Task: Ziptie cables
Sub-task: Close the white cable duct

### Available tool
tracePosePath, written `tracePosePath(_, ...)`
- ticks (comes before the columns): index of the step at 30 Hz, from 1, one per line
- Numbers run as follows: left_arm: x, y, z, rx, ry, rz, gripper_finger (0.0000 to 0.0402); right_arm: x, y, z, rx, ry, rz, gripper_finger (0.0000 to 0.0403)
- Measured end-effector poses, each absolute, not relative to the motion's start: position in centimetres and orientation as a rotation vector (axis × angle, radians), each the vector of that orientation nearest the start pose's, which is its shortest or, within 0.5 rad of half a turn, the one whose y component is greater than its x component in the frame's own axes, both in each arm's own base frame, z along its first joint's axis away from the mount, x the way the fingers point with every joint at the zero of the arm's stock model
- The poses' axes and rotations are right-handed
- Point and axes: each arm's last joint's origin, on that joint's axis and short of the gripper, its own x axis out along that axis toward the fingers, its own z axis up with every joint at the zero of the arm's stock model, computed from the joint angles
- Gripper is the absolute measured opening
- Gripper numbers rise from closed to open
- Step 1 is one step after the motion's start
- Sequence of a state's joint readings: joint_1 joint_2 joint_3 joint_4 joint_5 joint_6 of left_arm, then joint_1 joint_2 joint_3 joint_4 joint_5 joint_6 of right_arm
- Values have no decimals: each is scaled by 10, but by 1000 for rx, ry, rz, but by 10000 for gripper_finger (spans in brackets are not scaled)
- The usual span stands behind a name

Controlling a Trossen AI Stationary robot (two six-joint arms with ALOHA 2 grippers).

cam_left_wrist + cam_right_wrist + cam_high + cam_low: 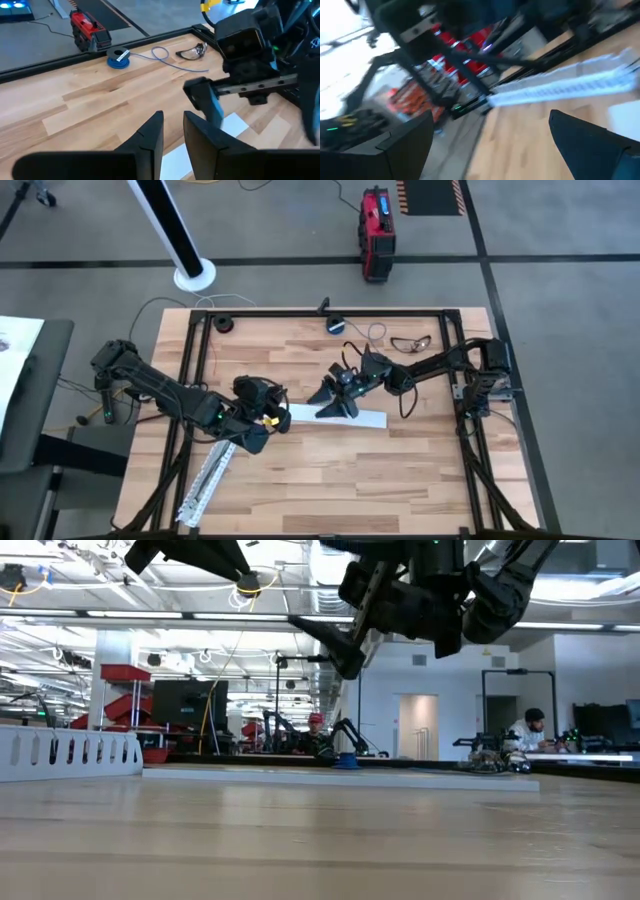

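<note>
Your left gripper (172, 132) sits over the middle-left of the table (400, 470). Its fingers are close together, with a narrow gap between them and nothing in it. Your right gripper (335, 393) reaches in from the other side to the table's centre. Its fingers are spread wide and empty, above the near end of the white sheet (370, 418). The two grippers are near each other but apart, and in the low view both hang clear of the wood. The perforated strip lies at the front-left edge, with its far end close to your left claw. At the far edge, a spool of blue cable (118, 58) lies with its loose end, with the glasses (192, 51) beside it. You can pick out the blue cable in the left wrist view.
</note>
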State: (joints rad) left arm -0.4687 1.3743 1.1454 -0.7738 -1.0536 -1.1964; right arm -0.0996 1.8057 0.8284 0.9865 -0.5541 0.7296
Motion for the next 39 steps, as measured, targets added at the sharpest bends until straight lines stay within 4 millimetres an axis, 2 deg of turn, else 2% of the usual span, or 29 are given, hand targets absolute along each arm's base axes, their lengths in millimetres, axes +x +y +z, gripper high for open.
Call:
tracePosePath(5,246,-101,295,-403,305,828,70,361,-32,193,802,122,333,382)
tracePosePath(7,244,-104,289,-388,315,824,70,361,-37,192,704,93,294,382)
tracePosePath(13,234,-120,256,-463,333,816,70,362,-46,188,340,40,34,382)
tracePosePath(19,225,-134,230,-511,360,806,70,359,-49,169,136,212,-257,382)
tracePosePath(22,225,-135,220,-493,372,813,70,356,-50,159,116,312,-337,382)
tracePosePath(27,230,-139,209,-464,398,824,70,354,-58,158,161,315,-401,382)
tracePosePath(31,233,-141,200,-470,447,826,70,355,-63,163,252,257,-322,382)
tracePosePath(39,232,-145,197,-474,472,813,70,355,-65,163,285,253,-343,382)
